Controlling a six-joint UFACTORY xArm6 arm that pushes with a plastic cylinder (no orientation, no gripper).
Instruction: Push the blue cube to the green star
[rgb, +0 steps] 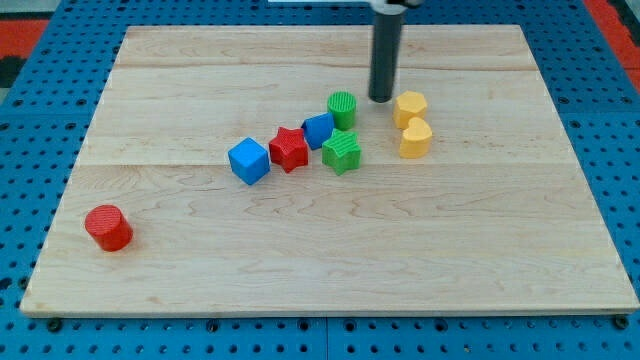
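The blue cube (248, 160) sits left of the middle of the wooden board. The green star (342, 151) lies to its right, with a red star (289, 149) between them, touching or nearly touching both. My tip (381, 98) is at the view's top, between a green cylinder (342, 108) and a yellow hexagonal block (410, 107), well to the right of the blue cube and above the green star.
A second blue block (318, 130) sits just above the green star, against the green cylinder. A yellow heart-like block (415, 138) lies below the yellow hexagon. A red cylinder (108, 228) stands near the board's lower left. The board (480, 250) rests on a blue pegboard.
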